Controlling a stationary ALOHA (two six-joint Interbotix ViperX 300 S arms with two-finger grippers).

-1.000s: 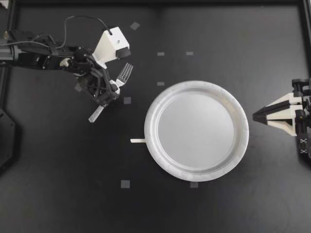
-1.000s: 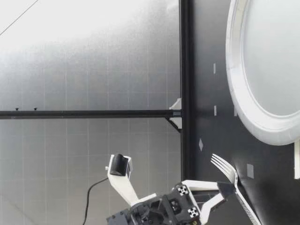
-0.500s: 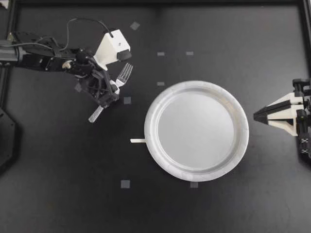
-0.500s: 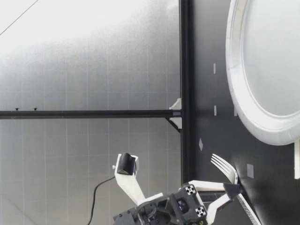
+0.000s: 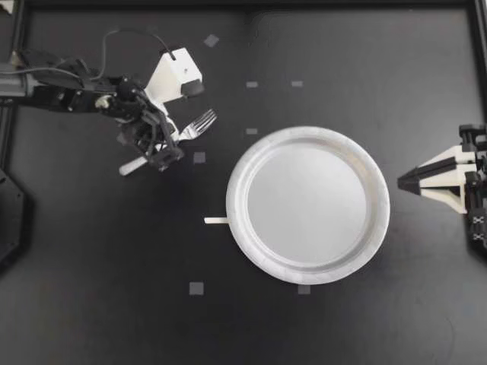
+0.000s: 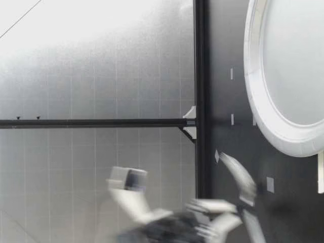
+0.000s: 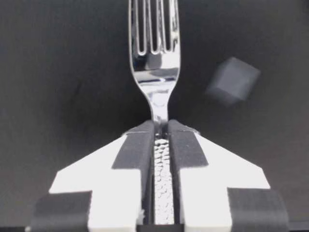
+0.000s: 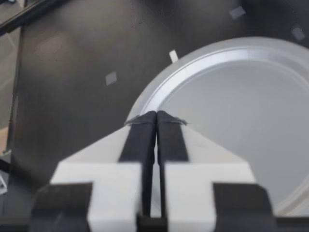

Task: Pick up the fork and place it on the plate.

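A silver fork (image 5: 199, 122) lies slanted at the table's back left, tines toward the white paper plate (image 5: 304, 135). My left gripper (image 5: 166, 143) is shut on its handle near the neck. In the left wrist view the textured handle sits pinched between both fingers of the left gripper (image 7: 161, 126), and the fork's tines (image 7: 154, 72) stick out ahead. The low view shows the fork (image 6: 237, 172) and my left arm (image 6: 167, 223) blurred by motion, beside the plate (image 6: 253, 101). My right gripper (image 5: 403, 182) is nearly shut and holds nothing, just off the plate's right rim (image 8: 193, 63).
A short white strip (image 5: 215, 220) lies against the plate's left edge. Small grey tape squares (image 5: 198, 157) dot the black table. Black frame rails (image 5: 243, 4) run along the back and sides.
My left gripper has shut on the fork's handle. The fork has swung so its tines point more toward the plate, and the arm is moving.
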